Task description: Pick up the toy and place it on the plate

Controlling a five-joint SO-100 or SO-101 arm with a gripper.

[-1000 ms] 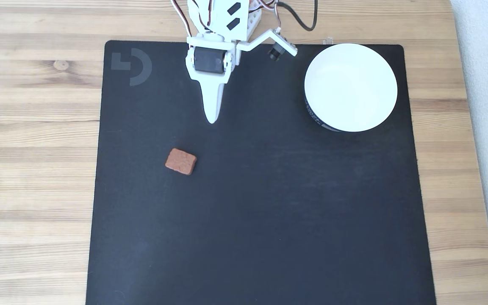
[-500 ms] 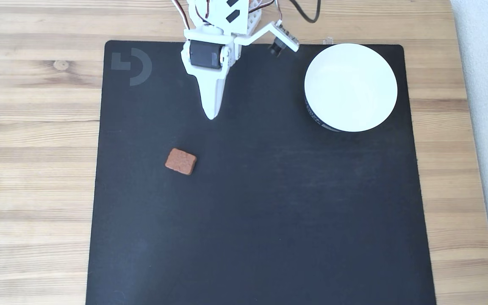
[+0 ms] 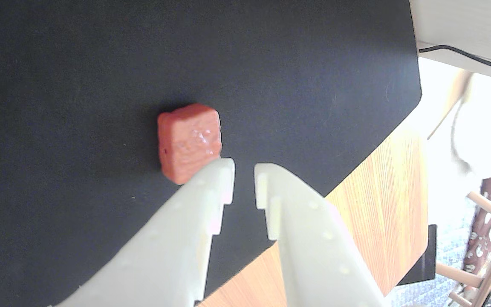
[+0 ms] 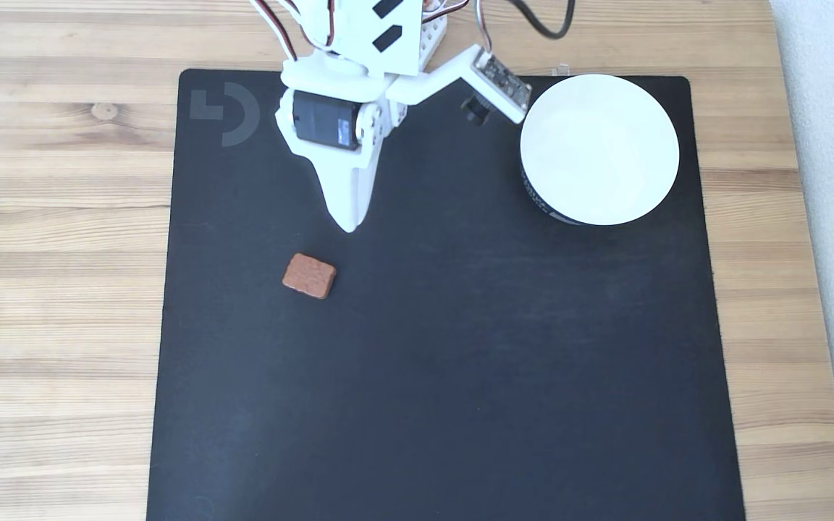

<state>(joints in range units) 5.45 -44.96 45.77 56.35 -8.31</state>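
The toy [image 4: 309, 276] is a small reddish-brown bumpy block lying flat on the black mat, left of centre in the fixed view. My white gripper [image 4: 348, 226] hovers just up and right of it, pointing toward it. In the wrist view the toy [image 3: 190, 143] lies just beyond my left fingertip [image 3: 222, 170]. The gripper [image 3: 244, 168] has its fingers a narrow gap apart with nothing between them. The plate [image 4: 599, 148], a round white dish with a dark printed outer band, sits at the mat's upper right with nothing in it.
A large black mat [image 4: 460, 362] covers most of the wooden table [image 4: 55, 289]. The arm's base and cables stand at the top edge. In the wrist view the mat's corner and bare wood [image 3: 377, 192] lie to the right of my fingers.
The gripper has swung left and down the fixed view toward the toy, its tip now much nearer the block. Toy and plate have not moved.
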